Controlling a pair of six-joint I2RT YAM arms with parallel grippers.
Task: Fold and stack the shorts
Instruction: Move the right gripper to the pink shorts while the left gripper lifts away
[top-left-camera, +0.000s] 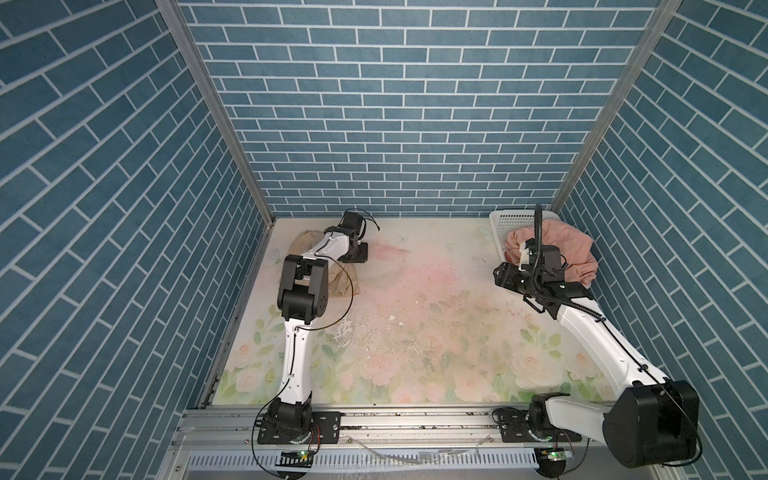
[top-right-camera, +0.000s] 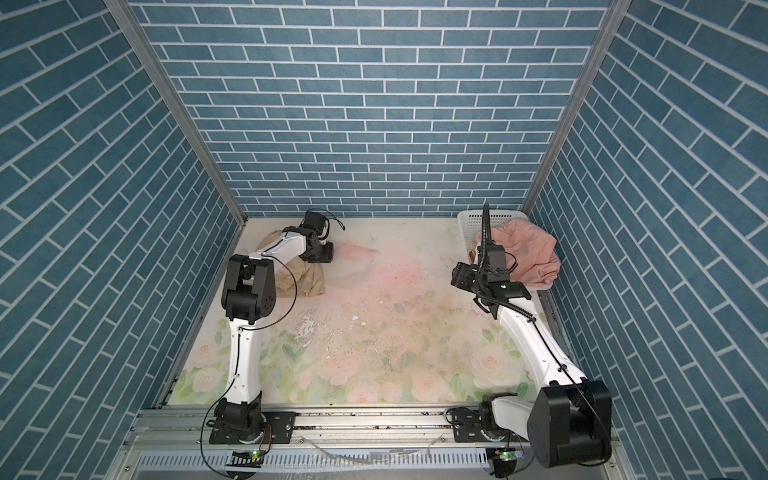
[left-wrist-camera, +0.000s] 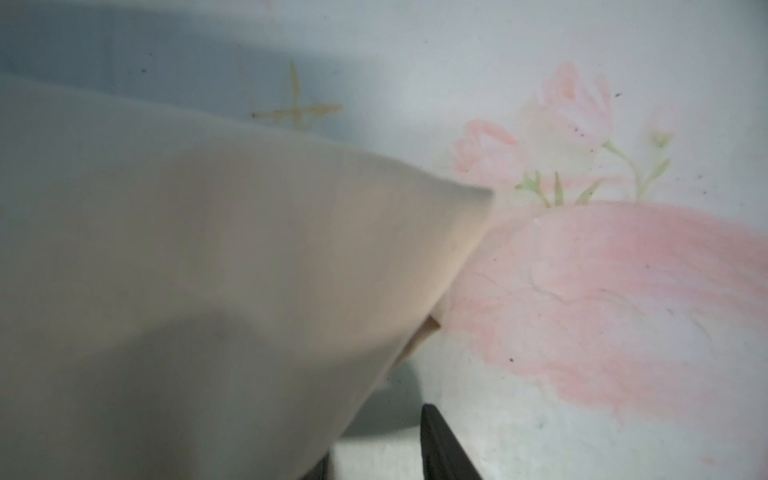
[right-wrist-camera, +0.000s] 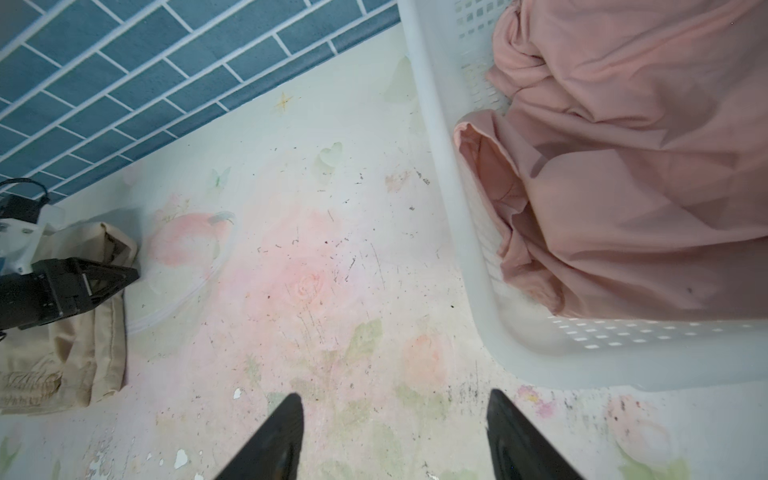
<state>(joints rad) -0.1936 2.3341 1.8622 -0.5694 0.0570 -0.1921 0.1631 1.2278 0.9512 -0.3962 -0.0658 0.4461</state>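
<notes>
**Item 1:** left gripper (right-wrist-camera: 122, 277), low over the beige shorts (right-wrist-camera: 95, 332). Cloth drapes across 1 finger and the other shows bare; whether it grips cannot be told.

**Item 2:** right gripper (right-wrist-camera: 395, 436), jaws spread and empty. The pink shorts (right-wrist-camera: 644, 187) lie heaped in the basket (right-wrist-camera: 453, 208) just beside it.

**Risks:**
- A shallow pinch could slip, so the beige fold springs apart.
- Pink cloth may snag the basket rim on lifting and drag the basket.

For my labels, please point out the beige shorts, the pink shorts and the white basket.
beige shorts (right-wrist-camera: 99, 345): right wrist view, folded side.
pink shorts (top-left-camera: 575, 249): a top view, cloth middle.
white basket (right-wrist-camera: 440, 145): right wrist view, rim.
</notes>
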